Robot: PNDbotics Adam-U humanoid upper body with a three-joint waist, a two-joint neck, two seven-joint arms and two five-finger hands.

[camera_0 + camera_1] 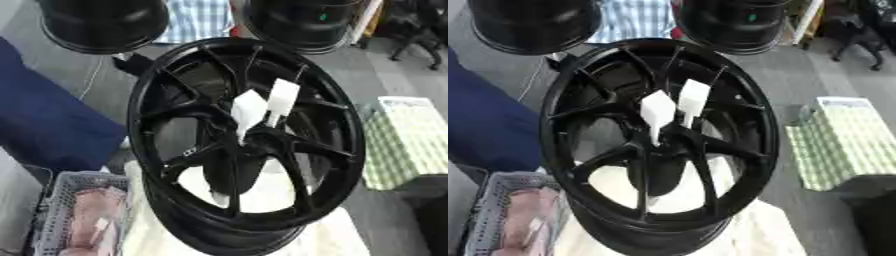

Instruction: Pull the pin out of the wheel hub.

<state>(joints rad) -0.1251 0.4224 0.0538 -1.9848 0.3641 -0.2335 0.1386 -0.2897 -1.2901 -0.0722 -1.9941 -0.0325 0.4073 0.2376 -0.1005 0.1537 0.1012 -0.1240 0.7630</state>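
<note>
At your lower left sits a grey mesh basket (61, 210) holding pinkish bundled items with a small white tag; you cannot tell what they are. Above it, along the left edge, lies a dark blue cloth-like mass (48, 120).

In the middle stands the black wheel hub (245, 140), tilted up on its rim so its spoked face looks toward you and slightly to the right. It rests on a pale, cream-coloured surface (332, 237). Two white pins (262, 110) stick out of the hub's centre, each with a chunky, block-shaped white head on a thin stem; their long axes run up and a little to the right, side by side, stems down in the hub.

Behind, two more black wheels (105, 22) lie on the grey floor, with a checked cloth between them. To your right stands a box (407, 142) covered in green-and-white check.

Neither of your hands appears in either view, so you cannot tell how their fingers stand.
</note>
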